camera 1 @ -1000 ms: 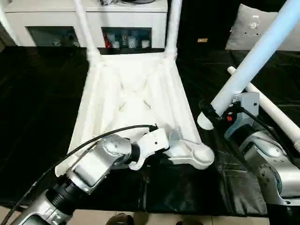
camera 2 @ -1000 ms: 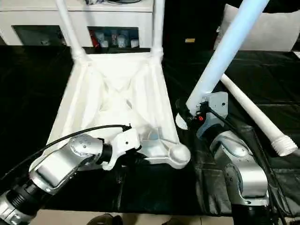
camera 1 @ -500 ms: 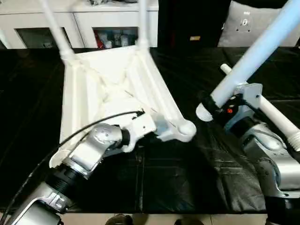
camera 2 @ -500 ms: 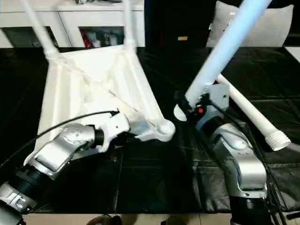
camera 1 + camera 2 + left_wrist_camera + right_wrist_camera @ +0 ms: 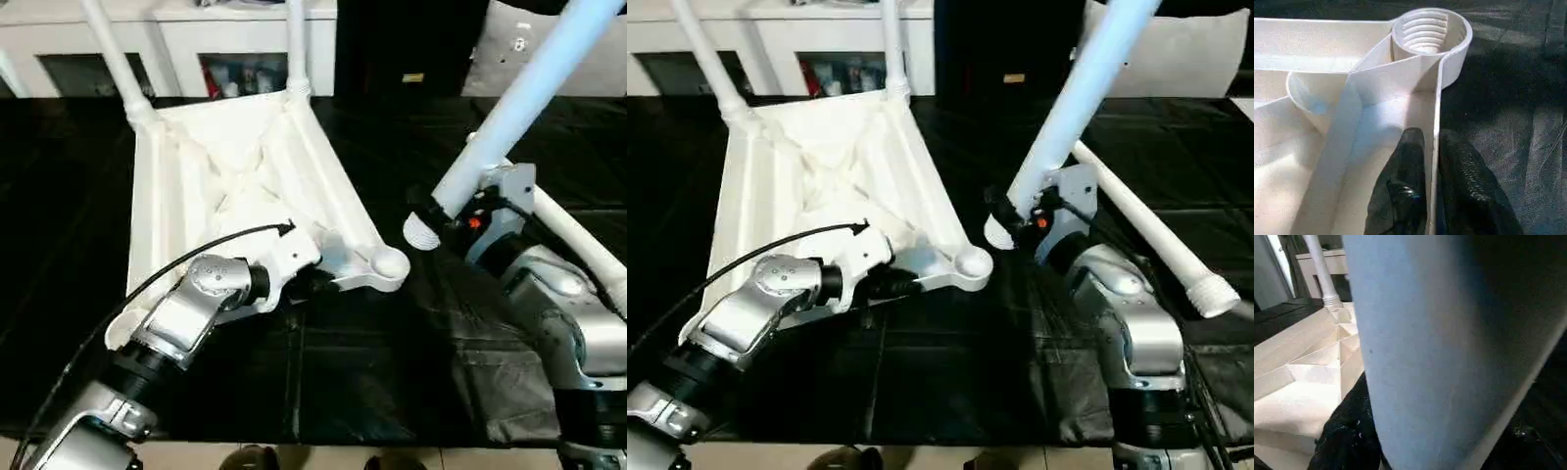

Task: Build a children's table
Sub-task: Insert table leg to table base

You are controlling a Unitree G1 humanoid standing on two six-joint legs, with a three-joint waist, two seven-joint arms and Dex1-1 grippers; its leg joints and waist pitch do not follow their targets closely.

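The children's table top (image 5: 225, 176) lies upside down on the black cloth, ribs facing up. Two white legs (image 5: 113, 59) (image 5: 296, 44) stand in its far corners. My left gripper (image 5: 1432, 137) is at the near rim beside the empty threaded corner socket (image 5: 1425, 29), one black finger on each side of the thin rim wall. My right gripper (image 5: 451, 220) is shut on a third leg (image 5: 519, 98), held tilted. The leg's threaded end (image 5: 423, 233) hangs just right of that socket (image 5: 390, 264). Another leg (image 5: 1156, 235) lies loose on the cloth at the right.
The black-covered worktable (image 5: 372, 372) ends near the picture's bottom edge. A white cabinet (image 5: 186, 29) stands behind the table top, and a grey cushion (image 5: 519, 49) rests at the back right. Wrinkled cloth (image 5: 490, 362) bunches under my right forearm.
The table top has turned on the cloth with my left gripper on its rim, bringing the near socket closer to the held leg's end. The view has shifted too. My right gripper keeps its leg.
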